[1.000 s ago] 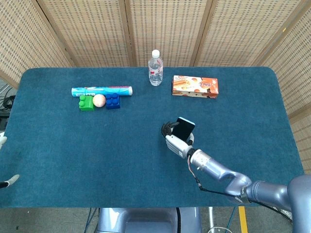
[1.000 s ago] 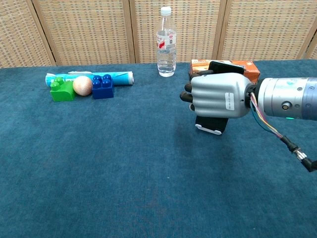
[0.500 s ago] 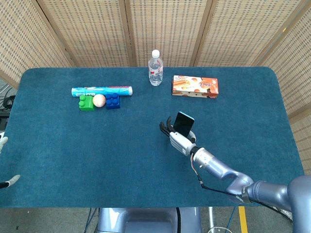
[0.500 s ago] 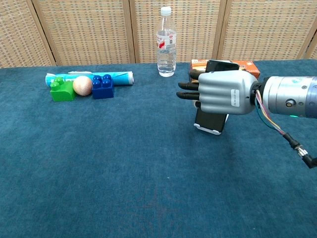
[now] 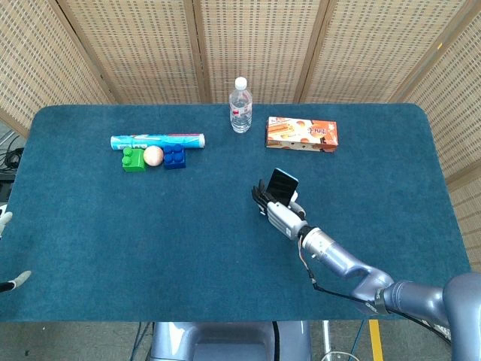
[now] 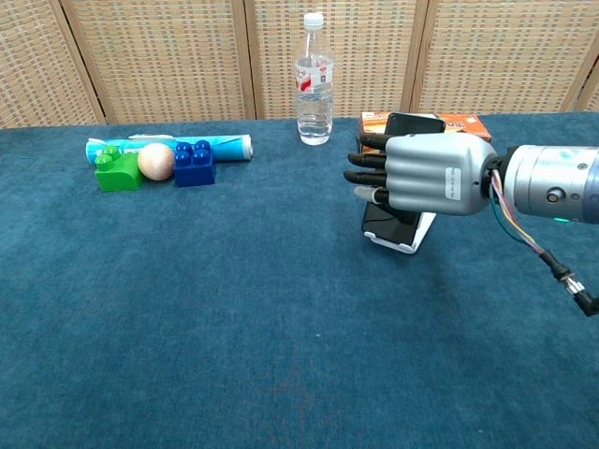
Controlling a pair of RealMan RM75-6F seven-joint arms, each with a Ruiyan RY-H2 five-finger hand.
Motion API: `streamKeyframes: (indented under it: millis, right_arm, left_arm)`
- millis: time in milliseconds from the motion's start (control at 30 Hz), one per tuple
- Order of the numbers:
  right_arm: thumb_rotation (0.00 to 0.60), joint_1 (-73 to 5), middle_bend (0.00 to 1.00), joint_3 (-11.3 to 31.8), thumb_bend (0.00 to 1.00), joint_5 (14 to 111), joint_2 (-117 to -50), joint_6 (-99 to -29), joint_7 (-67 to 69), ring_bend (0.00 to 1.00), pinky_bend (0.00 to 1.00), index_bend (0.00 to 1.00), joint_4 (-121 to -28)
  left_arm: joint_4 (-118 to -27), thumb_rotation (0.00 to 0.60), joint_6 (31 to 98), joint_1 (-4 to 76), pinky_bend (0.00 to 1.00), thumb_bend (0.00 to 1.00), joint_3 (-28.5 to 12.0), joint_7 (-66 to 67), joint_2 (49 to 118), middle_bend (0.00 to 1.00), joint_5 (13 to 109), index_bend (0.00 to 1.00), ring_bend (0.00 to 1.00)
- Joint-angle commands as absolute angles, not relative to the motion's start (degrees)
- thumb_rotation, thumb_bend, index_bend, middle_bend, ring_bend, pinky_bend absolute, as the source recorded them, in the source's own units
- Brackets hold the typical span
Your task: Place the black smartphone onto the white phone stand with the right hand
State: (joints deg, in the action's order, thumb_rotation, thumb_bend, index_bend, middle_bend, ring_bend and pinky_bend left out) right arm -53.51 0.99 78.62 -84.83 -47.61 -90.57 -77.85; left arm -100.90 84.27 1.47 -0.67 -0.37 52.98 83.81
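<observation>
One slim black smartphone [image 6: 413, 123] leaned on the white plastic phone stand [image 6: 416, 236]; right hand [image 6: 426, 175], fingers spread, should've retreated straight back, no nudging.

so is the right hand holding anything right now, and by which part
Nothing, it seems. The right hand has its fingers spread straight, just in front of the black smartphone, which leans on the white phone stand. Contact behind the palm is hidden.
</observation>
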Motion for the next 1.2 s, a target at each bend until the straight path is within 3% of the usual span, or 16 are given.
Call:
streamKeyframes:
  millis: [33,700,900,1033,1100,1200]
  right_arm:
    - [0.6,-53.3,0.0,0.8,0.52,78.6,-84.7,-48.0,-90.1,0.0,0.07,0.04,-77.6]
    - [0.6,-51.4,0.0,0.6,0.52,82.1,-81.8,-54.2,-85.3,0.0,0.07,0.0,-81.2]
    - [0.6,-47.8,0.0,1.1,0.52,83.9,-76.6,-61.2,-80.3,0.0,0.07,0.0,-88.4]
    - [0.6,-42.5,0.0,1.2,0.52,85.2,-71.9,-69.6,-72.2,0.0,0.07,0.0,-94.1]
    - [0.6,-38.8,0.0,1.2,0.49,85.7,-69.4,-75.0,-66.2,0.0,0.07,0.0,-95.9]
    - [0.6,-33.8,0.0,0.7,0.3,85.1,-67.8,-80.4,-57.2,0.0,0.07,0.0,-94.9]
  left_arm:
    - [-100.9,0.6,84.2,1.5,0.0,0.0,-0.6,-0.2,53.0,0.0,83.8,0.0,0.0]
    - [-100.7,0.6,84.8,1.2,0.0,0.0,-0.4,-0.4,53.1,0.0,84.4,0.0,0.0]
    - [-100.5,0.6,85.2,1.0,0.0,0.0,-0.3,-1.8,52.7,0.0,85.0,0.0,0.0]
    - [-99.9,0.6,86.1,0.6,0.0,0.0,-0.2,-2.3,52.9,0.0,85.5,0.0,0.0]
    - [-99.4,0.6,87.0,0.3,0.0,0.0,-0.1,-2.5,53.2,0.0,86.4,0.0,0.0]
    - [-98.2,0.6,88.7,-0.1,0.0,0.0,-0.1,-2.9,54.0,0.0,87.6,0.0,0.0]
